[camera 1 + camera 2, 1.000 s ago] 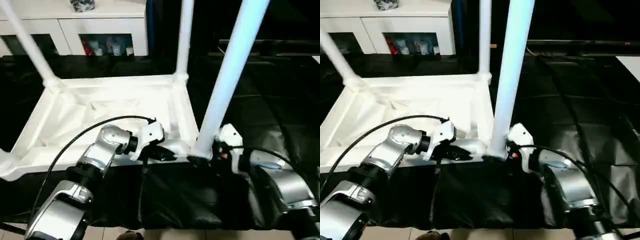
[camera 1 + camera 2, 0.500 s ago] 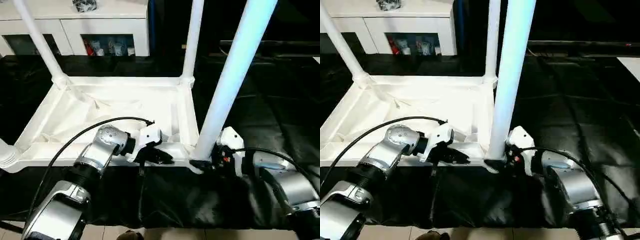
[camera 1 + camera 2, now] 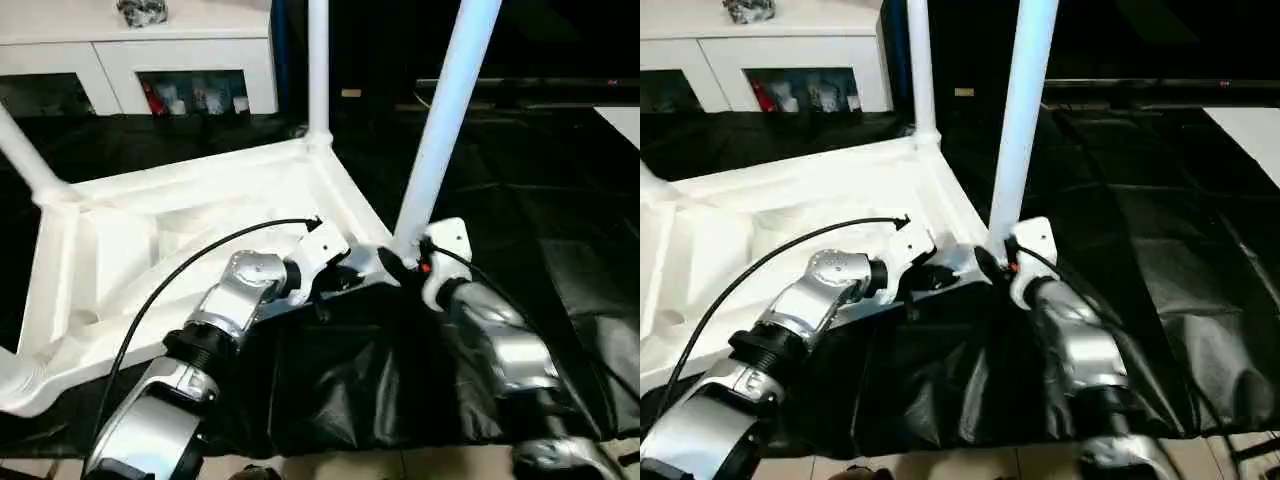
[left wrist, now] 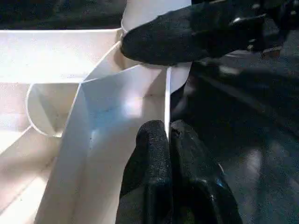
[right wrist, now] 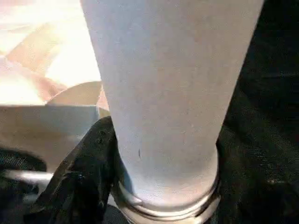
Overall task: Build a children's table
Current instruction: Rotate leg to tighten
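Observation:
The children's table [image 3: 150, 240] lies upside down on black cloth, a white top with a raised rim. Four white legs stand in its corner sockets: one at the near right [image 3: 440, 130], one at the far corner [image 3: 318, 60], one at the left [image 3: 20, 150], one at the near left. My left gripper [image 3: 350, 275] is shut on the thin near rim [image 4: 166, 107], close to the near right corner; its fingers [image 4: 154, 154] pinch the rim edge. My right gripper [image 3: 400, 262] is closed around the base of the near right leg, with a black finger [image 5: 84, 172] against the leg [image 5: 163, 93].
Black cloth [image 3: 350, 380] covers the work surface and hangs over its near edge. A white cabinet [image 3: 150, 50] with shelf openings stands at the back left. A dark bar [image 3: 530, 90] runs across the back right.
The table top has swung round, its near right corner now farther from me and its left end nearer. Both grippers moved with that corner. The right gripper has closed in on the leg base.

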### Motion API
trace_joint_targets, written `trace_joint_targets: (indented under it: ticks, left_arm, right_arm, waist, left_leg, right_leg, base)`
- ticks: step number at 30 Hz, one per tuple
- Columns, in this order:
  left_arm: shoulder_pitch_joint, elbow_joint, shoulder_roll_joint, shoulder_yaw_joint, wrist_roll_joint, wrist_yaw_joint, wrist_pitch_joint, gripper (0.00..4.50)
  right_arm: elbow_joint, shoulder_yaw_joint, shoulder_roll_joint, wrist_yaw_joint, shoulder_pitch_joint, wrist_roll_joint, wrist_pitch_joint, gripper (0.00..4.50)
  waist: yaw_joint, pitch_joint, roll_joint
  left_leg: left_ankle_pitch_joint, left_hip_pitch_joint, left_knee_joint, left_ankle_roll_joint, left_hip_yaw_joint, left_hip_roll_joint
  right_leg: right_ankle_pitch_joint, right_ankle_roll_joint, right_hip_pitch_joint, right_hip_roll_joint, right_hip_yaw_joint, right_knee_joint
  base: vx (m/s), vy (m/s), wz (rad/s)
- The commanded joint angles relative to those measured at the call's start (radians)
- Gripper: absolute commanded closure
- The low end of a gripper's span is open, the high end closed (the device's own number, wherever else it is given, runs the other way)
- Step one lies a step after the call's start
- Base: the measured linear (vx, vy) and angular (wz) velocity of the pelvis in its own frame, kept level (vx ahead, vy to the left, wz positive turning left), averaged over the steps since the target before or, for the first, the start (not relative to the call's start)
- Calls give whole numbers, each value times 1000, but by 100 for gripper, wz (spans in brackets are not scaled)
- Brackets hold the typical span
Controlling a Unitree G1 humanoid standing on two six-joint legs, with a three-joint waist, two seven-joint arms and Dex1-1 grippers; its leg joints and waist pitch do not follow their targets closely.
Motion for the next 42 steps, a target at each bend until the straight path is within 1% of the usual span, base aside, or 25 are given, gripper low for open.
trace_joint_targets:
  ticks: [1, 2, 3, 4, 5, 6, 8, 10, 12, 14, 15, 17, 19, 21, 22, 24, 26, 28, 31, 32, 37, 38, 40, 41, 42]
  left_arm:
    - [9, -51, -47, -14, -1, 31, 4, 450]
    - [13, -56, -48, -18, -2, 34, 4, 450]
    - [15, -55, -43, -24, -3, 22, -3, 450]
    - [18, -54, -37, -28, -4, 8, -13, 450]
    - [20, -53, -32, -31, -6, -5, -22, 450]
    - [23, -56, -27, -33, -11, -22, -27, 450]
    - [31, -62, -10, -38, -22, -66, -53, 450]
    - [38, -68, 2, -40, -30, -93, -62, 450]
    - [49, -80, 20, -41, -47, -143, -76, 450]
    - [62, -100, 40, -40, -65, -197, -71, 450]
    - [66, -106, 50, -42, -72, -224, -73, 450]
    - [70, -112, 58, -45, -76, -244, -73, 450]
    - [73, -111, 91, -55, -81, -314, -91, 450]
    - [74, -111, 99, -58, -81, -331, -99, 450]
    - [76, -115, 111, -61, -90, -365, -97, 450]
    - [77, -116, 127, -65, -94, -396, -105, 450]
    - [78, -120, 144, -71, -99, -431, -103, 450]
    - [78, -120, 153, -75, -105, -456, -100, 450]
    - [77, -120, 156, -77, -104, -459, -104, 450]
    - [77, -119, 159, -78, -104, -463, -105, 450]
    - [78, -117, 168, -79, -106, -477, -109, 450]
    - [78, -117, 168, -79, -106, -477, -109, 450]
    - [79, -118, 169, -79, -107, -481, -108, 450]
    - [80, -119, 170, -81, -109, -483, -107, 450]
    - [80, -119, 170, -82, -109, -483, -107, 450]
  right_arm:
    - [58, 53, 56, -13, 5, -10, 11, 182]
    - [61, 54, 62, -15, 2, -8, 5, 126]
    - [57, 57, 59, -13, 1, -10, -1, 126]
    - [48, 58, 55, 7, 3, 0, -1, 112]
    - [39, 59, 51, 23, 5, 7, 2, 109]
    - [31, 64, 43, 29, 9, 3, 4, 104]
    - [5, 91, 11, 59, 23, -17, 4, 76]
    - [-13, 103, -16, 90, 35, -27, 4, 76]
    - [-49, 112, -53, 155, 55, -18, 12, 76]
    - [-101, 125, -102, 245, 82, 10, 17, 76]
    - [-120, 127, -121, 280, 91, 23, 24, 76]
    - [-138, 129, -137, 308, 98, 33, 28, 76]
    - [-189, 144, -216, 421, 122, 56, 22, 76]
    - [-200, 146, -233, 446, 128, 64, 24, 76]
    - [-215, 152, -258, 484, 135, 74, 26, 76]
    - [-243, 162, -291, 546, 149, 88, 35, 76]
    - [-283, 187, -335, 626, 170, 105, 51, 76]
    - [-297, 197, -352, 658, 176, 114, 66, 76]
    - [-297, 197, -351, 657, 176, 116, 71, 76]
    - [-297, 198, -351, 660, 175, 118, 72, 92]
    - [-299, 208, -349, 670, 172, 123, 80, 112]
    - [-299, 208, -349, 670, 172, 123, 80, 135]
    - [-302, 212, -350, 672, 173, 123, 80, 145]
    - [-305, 213, -345, 669, 173, 122, 87, 145]
    - [-308, 213, -341, 665, 173, 121, 92, 153]
  waist:
    - [0, -56, -9]
    - [0, -55, -8]
    - [1, -56, -6]
    - [1, -56, -3]
    - [0, -58, -6]
    - [0, -57, -1]
    - [0, -56, -1]
    - [-1, -54, -6]
    - [1, -54, -5]
    - [5, -54, -7]
    - [7, -54, -6]
    - [7, -54, -4]
    - [11, -52, -3]
    - [12, -50, -4]
    - [14, -49, -3]
    - [15, -50, -2]
    - [21, -51, -4]
    - [26, -55, -3]
    - [29, -56, -4]
    - [29, -57, -3]
    - [29, -60, -4]
    - [30, -60, -3]
    - [30, -60, -3]
    - [29, -60, -7]
    - [30, -60, -5]
  left_leg:
    - [-234, 14, -77, 28, -40, 67]
    - [-236, 16, -76, 30, -39, 67]
    - [-231, 16, -75, 36, -38, 67]
    - [-227, 15, -75, 38, -39, 67]
    - [-216, 17, -73, 46, -37, 66]
    - [-211, 16, -73, 53, -37, 66]
    - [-219, 17, -73, 56, -36, 66]
    - [-223, 15, -73, 57, -36, 65]
    - [-224, 17, -73, 59, -35, 66]
    - [-211, 17, -71, 71, -34, 69]
    - [-200, 17, -70, 81, -34, 69]
    - [-199, 16, -70, 88, -33, 70]
    - [-225, 19, -70, 83, -32, 71]
    - [-237, 18, -72, 78, -33, 72]
    - [-250, 20, -73, 69, -33, 73]
    - [-254, 20, -74, 63, -34, 74]
    - [-250, 20, -73, 67, -34, 75]
    - [-229, 19, -71, 75, -33, 76]
    - [-218, 19, -69, 74, -33, 76]
    - [-216, 19, -69, 72, -34, 76]
    - [-203, 18, -66, 72, -33, 74]
    - [-202, 19, -66, 73, -33, 74]
    - [-198, 19, -65, 74, -32, 74]
    - [-196, 19, -65, 75, -32, 74]
    - [-196, 19, -65, 75, -33, 74]
  right_leg:
    - [-223, -205, 39, -77, 50, -77]
    - [-216, -205, 38, -76, 51, -77]
    - [-193, -210, 40, -75, 51, -75]
    - [-179, -212, 41, -74, 51, -73]
    - [-145, -218, 41, -71, 51, -71]
    - [-125, -226, 42, -72, 50, -69]
    - [-127, -228, 42, -71, 49, -72]
    - [-138, -226, 46, -73, 50, -71]
    - [-152, -225, 44, -73, 52, -74]
    - [-128, -227, 47, -73, 53, -70]
    - [-109, -235, 46, -73, 52, -68]
    - [-105, -244, 46, -71, 51, -67]
    - [-147, -244, 44, -72, 51, -72]
    - [-172, -239, 45, -72, 51, -74]
    - [-196, -236, 43, -73, 52, -76]
    - [-206, -235, 43, -74, 53, -76]
    - [-197, -232, 45, -73, 53, -74]
    - [-164, -244, 45, -74, 52, -68]
    - [-161, -253, 44, -76, 52, -68]
    - [-160, -255, 44, -76, 51, -67]
    - [-138, -259, 46, -76, 51, -65]
    - [-138, -260, 46, -76, 51, -65]
    - [-133, -261, 46, -76, 50, -64]
    - [-135, -261, 46, -75, 50, -64]
    - [-139, -261, 46, -75, 50, -63]
  base:
    - [0, 0, 0]
    - [0, 0, 0]
    - [0, 0, 0]
    - [0, 0, 0]
    - [0, 0, 0]
    - [0, 0, 0]
    - [0, 0, 0]
    - [0, 0, 0]
    - [0, 0, 0]
    - [0, 0, 0]
    - [0, 0, 0]
    - [0, 0, 0]
    - [0, 0, 0]
    - [0, 0, 0]
    - [0, 0, 0]
    - [0, 0, 0]
    - [0, 0, 0]
    - [0, 0, 0]
    - [0, 0, 0]
    - [0, 0, 0]
    - [0, 0, 0]
    - [0, 0, 0]
    - [0, 0, 0]
    - [0, 0, 0]
    - [0, 0, 0]
